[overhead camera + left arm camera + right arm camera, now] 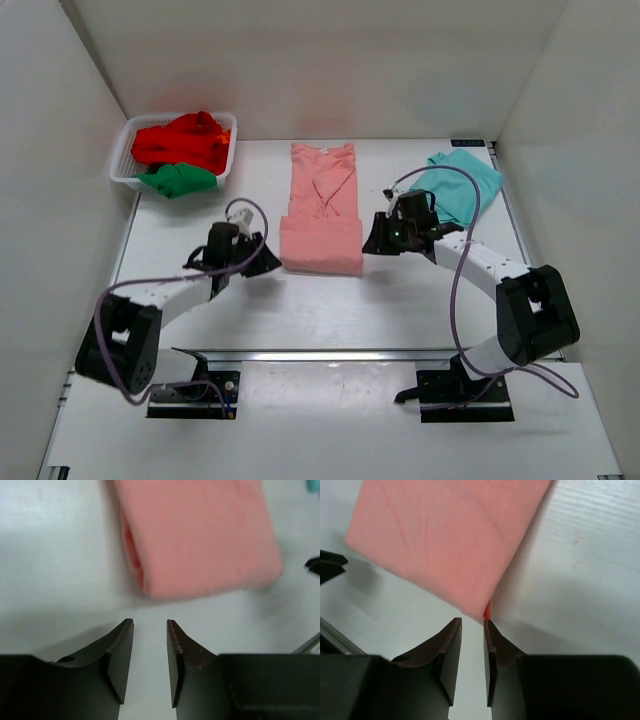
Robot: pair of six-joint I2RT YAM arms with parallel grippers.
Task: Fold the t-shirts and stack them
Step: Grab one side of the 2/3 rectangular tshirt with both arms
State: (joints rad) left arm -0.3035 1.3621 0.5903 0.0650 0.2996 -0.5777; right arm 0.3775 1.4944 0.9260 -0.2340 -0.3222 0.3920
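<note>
Where the white mesh basket (pixel 125 150) sits, far left of the salmon-pink t-shirt (pixel 322 215) and level w/ its neck end, two shirts are bundled inside: red t-shirt (pixel 185 140) crumpled at the back, green t-shirt (pixel 180 180) at the front, spilling over the near rim.

L gripper (pixel 268 262) is low over the table (pixel 330 310), just left of the pink shirt's near-left corner, tips aimed at it. Wrist cam: fingers (pixel 125 650) stand apart w/ a clear gap and only bare table between them. Nothing held, not touching the cloth. The shirt's folded edge (pixel 200 535) lies just ahead of the tips, layers visible at the fold.

Pink shirt lies flat mid-table, folded into a narrow strip, neck end far. Its near end looks doubled over into a squarer block.

R gripper (pixel 370 240) is just right of the pink shirt's near-right edge, pointing left at it. Wrist cam: fingers (pixel 450 650) have a narrow slit between them, narrower than L's, w/ nothing in it. The shirt's corner (pixel 445 535) sits right at the tips. Contact: can't tell.

Light teal t-shirt (pixel 460 185) lies well right of the pink shirt, about level w/ its far half, angled, loosely folded, partly behind the R arm's cable.
</note>
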